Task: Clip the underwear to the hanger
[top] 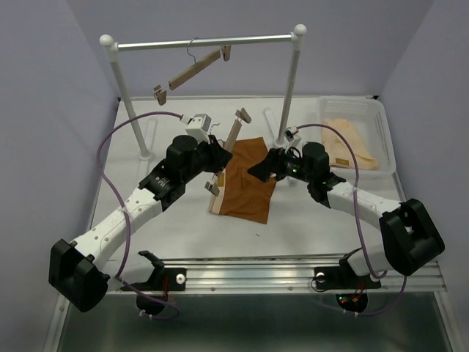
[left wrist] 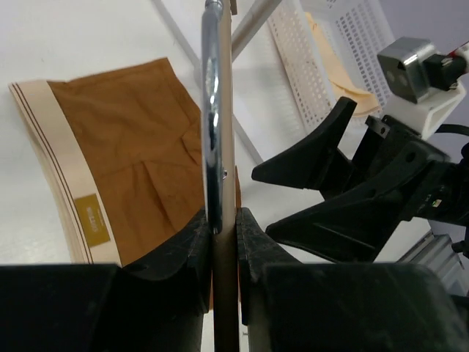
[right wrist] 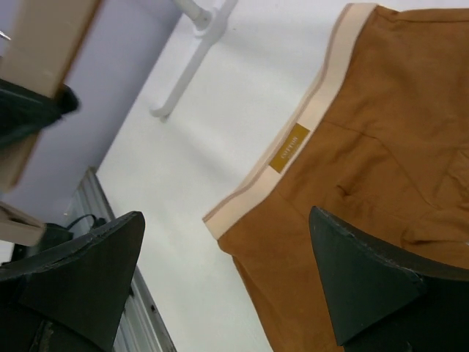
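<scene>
Left arm: reaching from the lower left of the top view toward the centre, wrist angled down over the table [top: 146, 147].
Left gripper [top: 220, 159] [left wrist: 223, 220]: clamped on the wooden bar of the hanger [top: 234, 134] [left wrist: 228, 139].
Hanger: steeply tilted, one clip up near centre frame, the other down by the cloth's left edge; contact there impossible to tell.
Right arm: stretched in from the lower right, wrist low at centre.
Right gripper [top: 258, 170] [right wrist: 226, 220]: fingers wide apart, holding nothing, poised over the cloth's upper right part.
Underwear [top: 245, 187] [left wrist: 132, 139] [right wrist: 366, 132]: flat on the table at centre frame, tan waistband to the left, lying between the two grippers.
</scene>
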Motion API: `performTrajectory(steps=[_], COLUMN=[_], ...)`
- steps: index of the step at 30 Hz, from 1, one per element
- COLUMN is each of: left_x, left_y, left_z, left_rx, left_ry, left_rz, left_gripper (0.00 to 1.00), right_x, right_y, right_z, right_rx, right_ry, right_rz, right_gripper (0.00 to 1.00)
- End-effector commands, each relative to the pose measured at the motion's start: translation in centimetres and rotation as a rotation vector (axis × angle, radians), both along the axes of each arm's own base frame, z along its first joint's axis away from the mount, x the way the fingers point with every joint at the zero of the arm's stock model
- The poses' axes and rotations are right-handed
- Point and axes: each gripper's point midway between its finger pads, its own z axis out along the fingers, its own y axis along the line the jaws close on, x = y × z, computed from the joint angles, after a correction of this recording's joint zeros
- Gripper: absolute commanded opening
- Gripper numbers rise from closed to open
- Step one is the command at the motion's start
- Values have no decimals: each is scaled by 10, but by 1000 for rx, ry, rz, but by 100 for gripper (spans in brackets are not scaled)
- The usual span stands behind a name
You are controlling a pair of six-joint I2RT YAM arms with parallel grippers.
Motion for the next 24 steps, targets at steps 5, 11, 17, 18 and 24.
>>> performTrajectory(steps=[5,11,17,18,24], left_x=[-24,-33,-40,-39,-37], left_y=[-7,-14,-26,-27,-32], left_z=[33,13,7,5,10], left_rx=[-256,-312,-372,-369,-371], left_ry=[-96,-42,-10,-4,-12], left_rz=[-58,-97,-159,-163,-191], left_gripper=[0,0,0,0,0], right_x=[1,5,-15,-14,-19], right_y=[16,19,21,22,20], right_z=[55,79,103,99,112], right_rx=[269,416,638,652,739], right_ry=[-89,-88,-98,-86,-122], right_rz=[71,79,193,207,250], right_gripper=[100,100,100,100,100])
